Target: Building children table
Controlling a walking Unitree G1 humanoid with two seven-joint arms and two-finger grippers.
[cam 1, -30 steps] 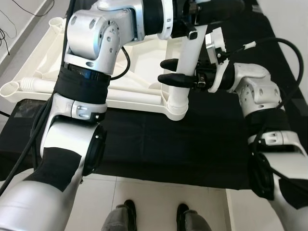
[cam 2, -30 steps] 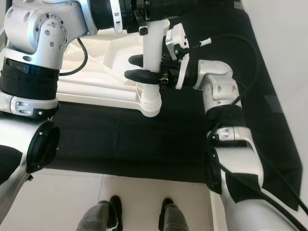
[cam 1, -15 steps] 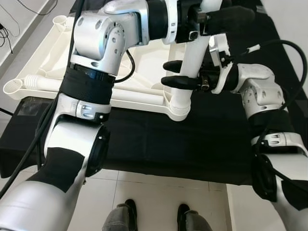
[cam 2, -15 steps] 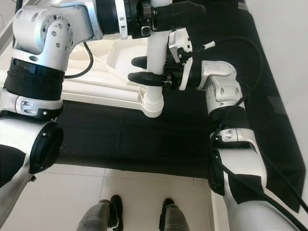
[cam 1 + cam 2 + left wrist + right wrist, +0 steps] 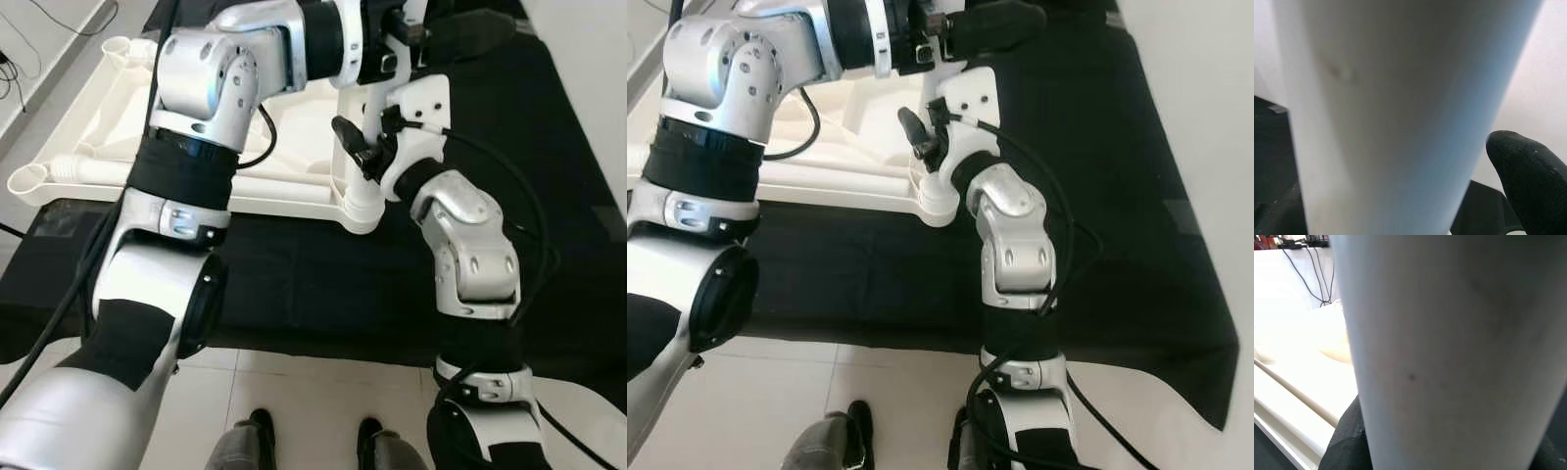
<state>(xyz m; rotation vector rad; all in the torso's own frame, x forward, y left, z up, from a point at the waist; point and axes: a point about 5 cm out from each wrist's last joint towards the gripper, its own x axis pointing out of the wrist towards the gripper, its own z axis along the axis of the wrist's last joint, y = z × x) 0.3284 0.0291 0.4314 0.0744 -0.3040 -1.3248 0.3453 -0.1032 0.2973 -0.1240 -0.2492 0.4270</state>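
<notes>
Left eye view: The white children's table top lies upside down on a black cloth spread over a work table. A white table leg stands upright in the near corner socket of that table top. My left claw reaches across from the left and closes on the upper part of the leg; one long black finger lies along its far side. My right claw meets the leg lower down, just above the socket, with one black finger visible against the near-left side of the leg. The right forearm rises steeply from below.

Right eye view: The same arrangement. The left claw clamps the leg near the top edge of the frame. The right claw sits at the leg just above the socket. A person's shoes stand on the pale tiled floor at the bottom edge.

Left wrist view: The white leg runs between my fingers at very close range. One black fingertip rests beside it.

Right wrist view: The leg stands directly ahead, close and blurred. The white table top lies behind it. I cannot tell how tightly the right claw bears on the leg.
</notes>
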